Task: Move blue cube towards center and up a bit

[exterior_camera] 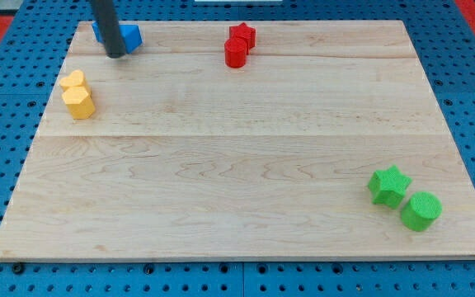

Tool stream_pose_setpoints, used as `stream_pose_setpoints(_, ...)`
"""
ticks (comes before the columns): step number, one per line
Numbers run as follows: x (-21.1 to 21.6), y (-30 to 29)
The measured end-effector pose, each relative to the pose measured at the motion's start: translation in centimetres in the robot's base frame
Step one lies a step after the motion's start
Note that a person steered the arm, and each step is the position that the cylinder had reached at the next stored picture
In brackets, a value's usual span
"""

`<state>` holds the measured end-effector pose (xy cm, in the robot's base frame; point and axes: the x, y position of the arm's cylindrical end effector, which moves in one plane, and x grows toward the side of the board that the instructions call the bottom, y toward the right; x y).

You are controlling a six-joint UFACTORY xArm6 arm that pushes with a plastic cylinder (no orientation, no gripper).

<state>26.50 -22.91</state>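
The blue cube (129, 36) sits at the board's top left corner, partly hidden behind my rod. My tip (115, 54) rests on the board just in front of the cube, at its lower left side, touching or nearly touching it. The rod runs up out of the view's top.
A yellow heart-like block (72, 80) and a yellow hexagonal block (79, 101) sit together at the left edge. A red star (242, 34) and a red cylinder (236, 54) sit at the top middle. A green star (388, 185) and a green cylinder (421, 210) sit at the bottom right. The wooden board (237, 165) lies on a blue pegboard.
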Motion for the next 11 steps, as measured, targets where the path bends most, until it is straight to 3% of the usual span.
stream_pose_setpoints(1,-0.3,-6.3)
stream_pose_setpoints(3,-7.4,-6.3)
stream_pose_setpoints(4,-7.4,-4.2)
stream_pose_setpoints(6,-6.1,10.2)
stream_pose_setpoints(9,-6.3,1.0)
stream_pose_setpoints(10,-5.6,1.0)
stream_pose_setpoints(11,-4.2,4.8)
